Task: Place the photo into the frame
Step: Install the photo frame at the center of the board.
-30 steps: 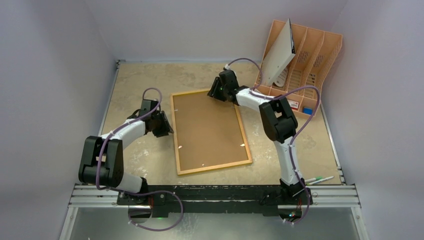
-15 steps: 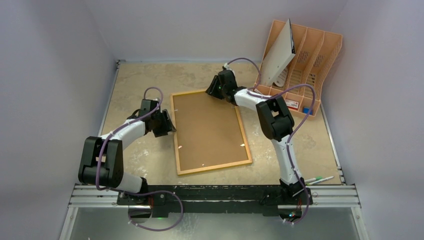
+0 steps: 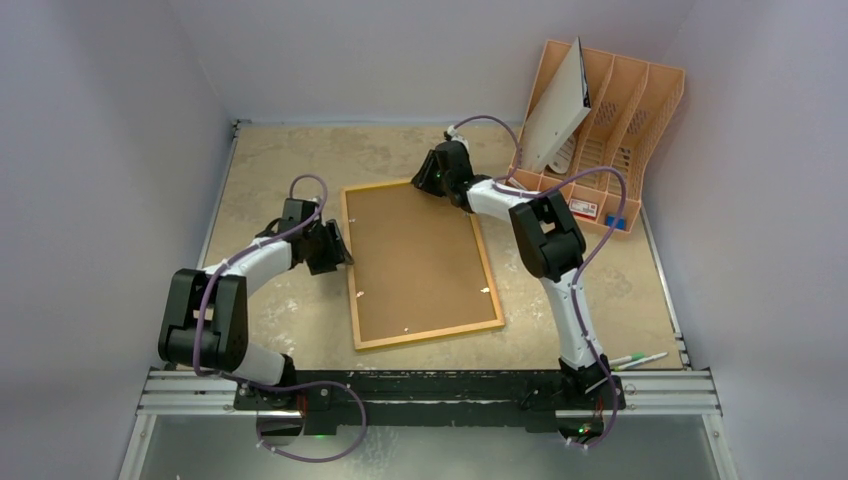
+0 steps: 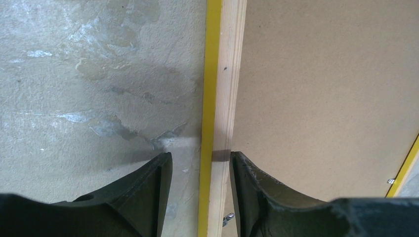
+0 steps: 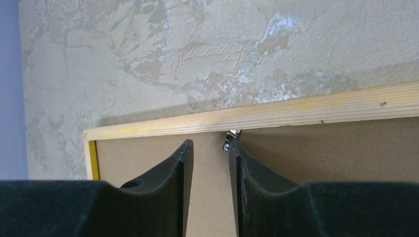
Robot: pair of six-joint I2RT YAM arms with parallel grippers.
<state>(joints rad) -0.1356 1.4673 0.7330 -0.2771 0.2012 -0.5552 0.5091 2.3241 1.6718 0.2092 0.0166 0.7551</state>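
Note:
The frame (image 3: 430,335) lies face down mid-table, light wood back up, with the brown backing board (image 3: 420,260) inside it. The photo does not show in any view. My left gripper (image 3: 338,250) is open, its jaws straddling the frame's left rail (image 4: 225,74), one finger on the table and one over the backing board (image 4: 321,89). My right gripper (image 3: 425,185) is open over the backing board (image 5: 321,148) at the far rail (image 5: 276,112). Its right fingertip touches a small metal clip (image 5: 231,134).
An orange file rack (image 3: 625,95) stands at the far right with a white flat sheet (image 3: 555,110) leaning in it. Pens (image 3: 640,358) lie at the near right edge. Small metal clips (image 3: 487,291) sit along the frame's inner edges. Walls close in on the left, right and far sides.
My right gripper has shifted slightly left along the frame's far rail. The left gripper has barely moved. The frame stays put.

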